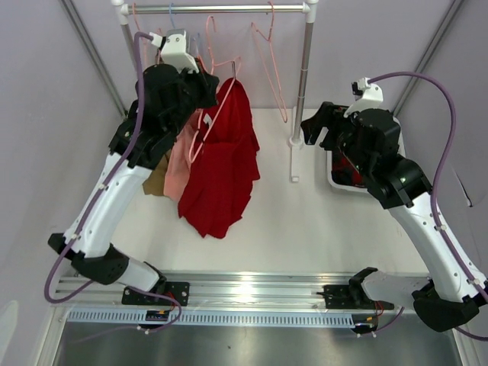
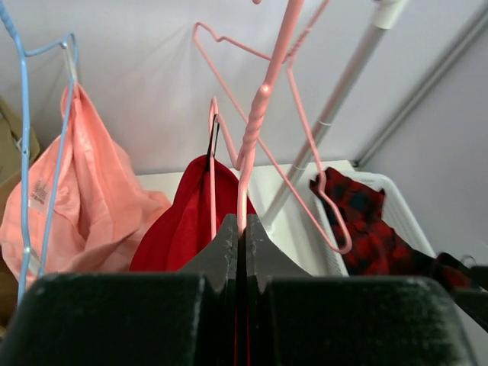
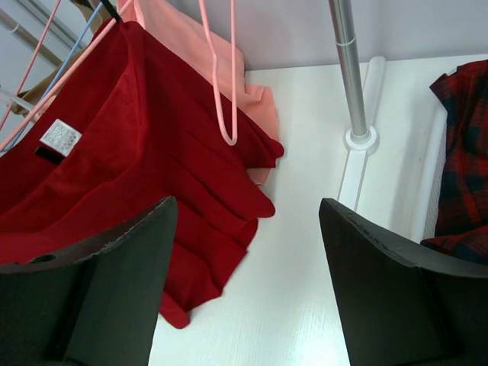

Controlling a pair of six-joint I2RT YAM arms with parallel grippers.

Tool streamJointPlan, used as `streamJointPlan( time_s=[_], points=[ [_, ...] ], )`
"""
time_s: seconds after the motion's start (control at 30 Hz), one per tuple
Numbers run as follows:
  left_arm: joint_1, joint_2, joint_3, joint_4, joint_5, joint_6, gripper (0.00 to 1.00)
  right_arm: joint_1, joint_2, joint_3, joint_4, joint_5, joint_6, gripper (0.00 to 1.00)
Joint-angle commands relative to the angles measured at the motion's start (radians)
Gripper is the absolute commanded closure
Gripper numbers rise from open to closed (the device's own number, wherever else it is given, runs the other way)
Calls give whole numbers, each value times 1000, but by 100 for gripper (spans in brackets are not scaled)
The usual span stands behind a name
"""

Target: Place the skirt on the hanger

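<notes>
White table (image 1: pixel 305 229), grey walls, clothes rail (image 1: pixel 221 9) across the far end.

Position: skirt (image 1: pixel 225 160) hangs off the table, draped on the hanger (image 2: pixel 258 114), next to a salmon garment (image 1: pixel 179 164). Left gripper (image 2: pixel 242 229) is raised by the rail, jaws pinched tight on the hanger's twisted neck. Right gripper (image 3: pixel 248 206) is raised on the right near the basket (image 1: pixel 333 181), jaws spread wide with nothing between them.

Risks:
- Hook seating on the rail is not visible in any view, and I cannot tell if it is over the bar. Letting go early would likely drop hanger and skirt together.
- The cloth looks bunched toward one shoulder of the wire, so a jolt or tilt could slide it off.
- Spare pink hangers (image 3: pixel 225 99) hang close by and could snag if the held one swings.

View differences:
- Left wrist alone shows the pinch on the neck. It also shows the light blue hanger (image 2: pixel 23 152) carrying the salmon piece.
- Right wrist alone shows the skirt's white label (image 3: pixel 61 136) and its lower folds.
- The top view gives both arms' placement.
</notes>
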Motion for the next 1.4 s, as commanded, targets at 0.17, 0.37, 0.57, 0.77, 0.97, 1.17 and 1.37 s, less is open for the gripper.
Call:
streamJointPlan(
  time_s=[0.17,0.37,0.57,0.77,0.97,1.17,1.37],
  points=[
    [107,157,228,135,44,-6,100,-43,-17,13,7,-68,3,19],
    [191,277,361,146,121,-28,100,-55,-26,-23,21,-76,3,19],
    [281,363,395,222,277,-84,100,-68,-32,-47,33,-83,5,19],
    [335,447,443,256,339,-133,100,-79,-37,-56,41,-88,0,19],
    [343,513,471,230,363,-164,100,-88,-38,-79,52,-109,9,19],
    [341,406,219,314,376,-191,100,-89,-50,-121,67,-123,20,19],
    [341,337,145,307,406,-182,84,-95,-49,-142,69,-131,25,19]
  ],
)
